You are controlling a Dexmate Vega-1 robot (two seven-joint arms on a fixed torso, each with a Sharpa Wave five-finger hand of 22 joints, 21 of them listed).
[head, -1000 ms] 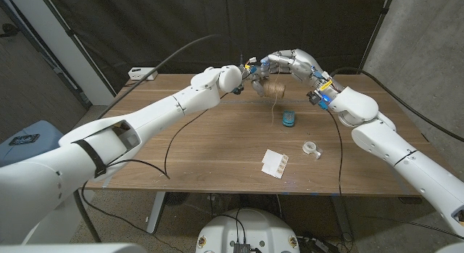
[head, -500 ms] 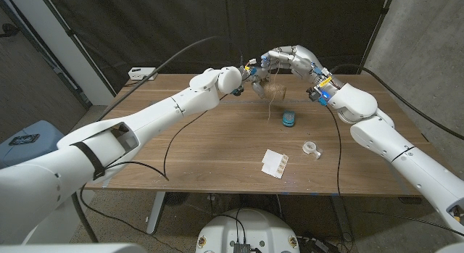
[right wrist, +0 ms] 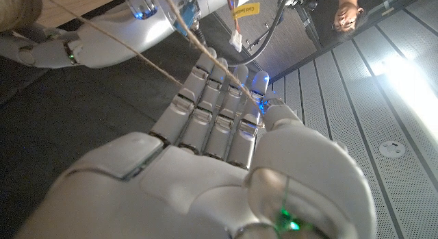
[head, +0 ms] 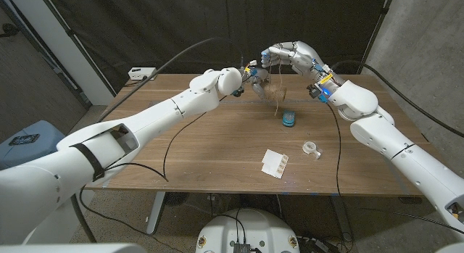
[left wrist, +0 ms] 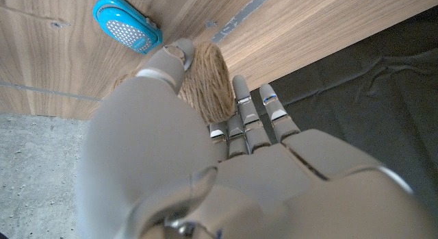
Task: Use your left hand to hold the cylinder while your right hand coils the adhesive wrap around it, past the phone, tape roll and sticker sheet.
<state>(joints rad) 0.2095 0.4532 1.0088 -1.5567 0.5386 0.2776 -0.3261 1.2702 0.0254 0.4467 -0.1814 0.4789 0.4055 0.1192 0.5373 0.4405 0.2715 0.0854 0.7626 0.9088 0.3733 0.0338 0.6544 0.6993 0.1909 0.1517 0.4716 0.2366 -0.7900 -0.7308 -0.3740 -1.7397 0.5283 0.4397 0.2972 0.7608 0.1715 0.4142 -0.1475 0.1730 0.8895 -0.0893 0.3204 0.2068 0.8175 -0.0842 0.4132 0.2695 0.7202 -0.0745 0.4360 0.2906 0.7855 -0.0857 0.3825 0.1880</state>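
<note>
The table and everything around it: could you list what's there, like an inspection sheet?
Surface: wooden table.
Job's things: cylinder wound with tan strand, held up by the left hand; strand runs over the right hand.
Clutter: blue phone, tape roll, sticker sheet.
Hands: both raised at the far edge.
Cables: black cable across the table.
Surroundings: dark curtain.
</note>
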